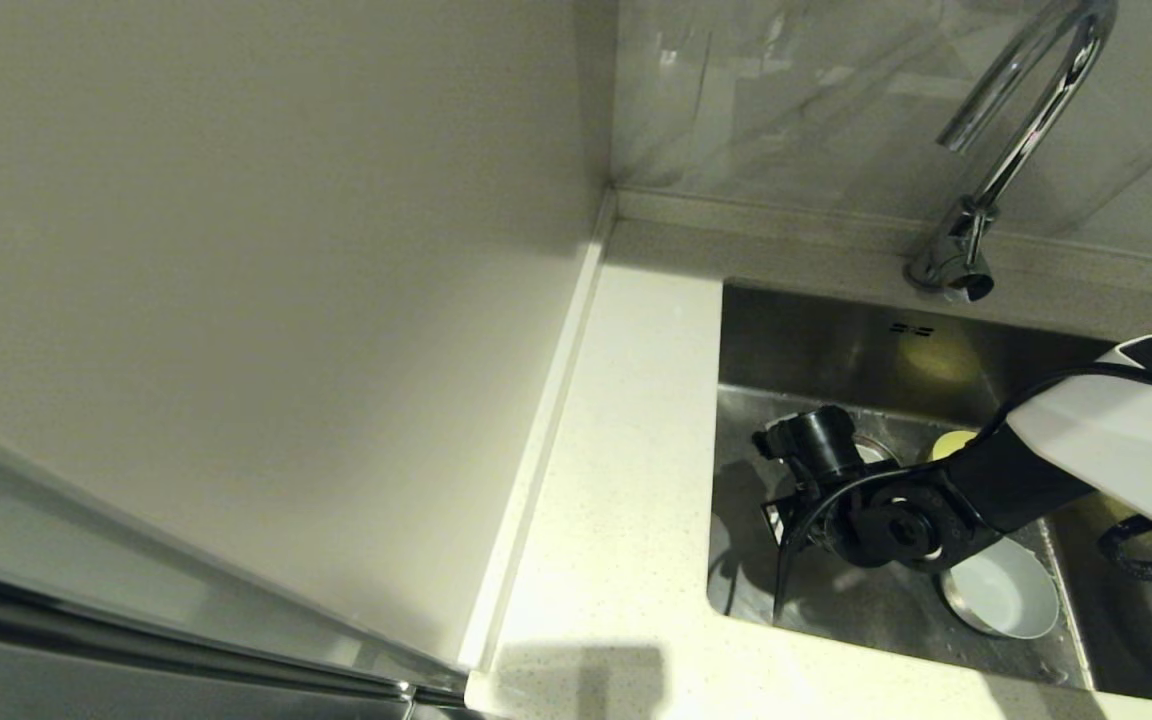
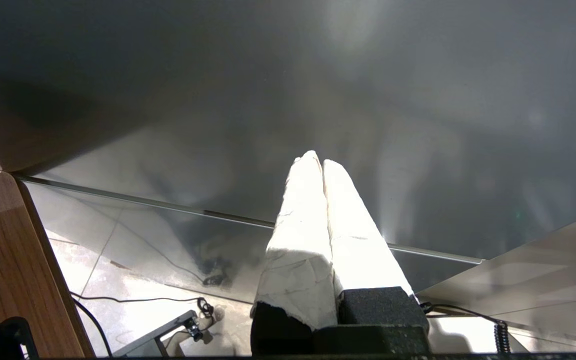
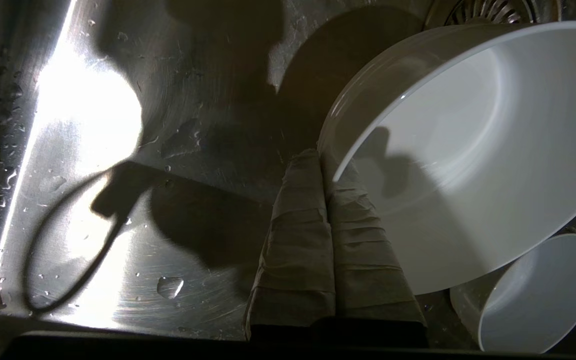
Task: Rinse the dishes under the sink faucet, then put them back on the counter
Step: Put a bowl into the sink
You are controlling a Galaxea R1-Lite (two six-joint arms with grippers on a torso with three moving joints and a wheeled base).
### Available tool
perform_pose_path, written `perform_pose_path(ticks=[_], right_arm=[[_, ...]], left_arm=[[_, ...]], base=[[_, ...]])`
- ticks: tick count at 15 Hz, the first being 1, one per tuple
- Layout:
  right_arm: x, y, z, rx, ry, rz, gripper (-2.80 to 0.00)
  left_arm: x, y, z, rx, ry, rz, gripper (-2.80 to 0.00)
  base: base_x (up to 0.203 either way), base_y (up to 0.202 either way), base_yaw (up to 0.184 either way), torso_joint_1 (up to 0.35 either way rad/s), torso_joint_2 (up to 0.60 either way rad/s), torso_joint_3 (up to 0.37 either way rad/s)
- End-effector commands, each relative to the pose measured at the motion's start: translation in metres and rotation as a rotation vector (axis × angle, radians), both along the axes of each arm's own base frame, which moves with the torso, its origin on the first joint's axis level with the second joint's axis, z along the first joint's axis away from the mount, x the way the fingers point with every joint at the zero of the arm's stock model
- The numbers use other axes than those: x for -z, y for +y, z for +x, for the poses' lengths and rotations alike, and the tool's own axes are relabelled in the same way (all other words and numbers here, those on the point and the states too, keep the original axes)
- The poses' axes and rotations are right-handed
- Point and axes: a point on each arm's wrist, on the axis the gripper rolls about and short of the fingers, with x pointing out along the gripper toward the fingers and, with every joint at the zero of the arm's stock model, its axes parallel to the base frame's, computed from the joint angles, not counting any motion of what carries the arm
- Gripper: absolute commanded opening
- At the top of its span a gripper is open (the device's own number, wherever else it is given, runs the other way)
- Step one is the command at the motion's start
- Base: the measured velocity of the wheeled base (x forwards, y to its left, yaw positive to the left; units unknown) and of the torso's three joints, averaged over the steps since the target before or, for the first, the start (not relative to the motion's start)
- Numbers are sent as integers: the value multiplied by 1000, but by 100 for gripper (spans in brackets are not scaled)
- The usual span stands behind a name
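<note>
While I watch from afar, my left end effector [image 2: 322,167] hangs parked off the tabletop [image 1: 616,520], fingers pressed together. Down in the sink [image 1: 836,345], my right end effector [image 3: 324,159] pinches the rim of a white bowl [image 3: 468,150], tilting it. A second white bowl [image 1: 1004,590] lies at the near right; the yellow bowl [image 1: 951,443] sits farther back, below the faucet [image 1: 1016,130].
</note>
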Motion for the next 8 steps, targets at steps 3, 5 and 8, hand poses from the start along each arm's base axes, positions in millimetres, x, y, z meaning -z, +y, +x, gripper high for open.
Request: perform_pose_path(ticks=[3,5,8], right_arm=[[10,2,5,2,13,-7,-280],[16,2,6,2,26,-12,-280],[22,3,8,2,37,-17,-280]], left_arm=[[1,0,0,0,3,0,-280],[1,0,0,0,3,0,-280],[1,0,0,0,3,0,-280]], base=[[0,0,0,0,0,0],[0,0,0,0,0,0],[0,0,0,0,0,0]])
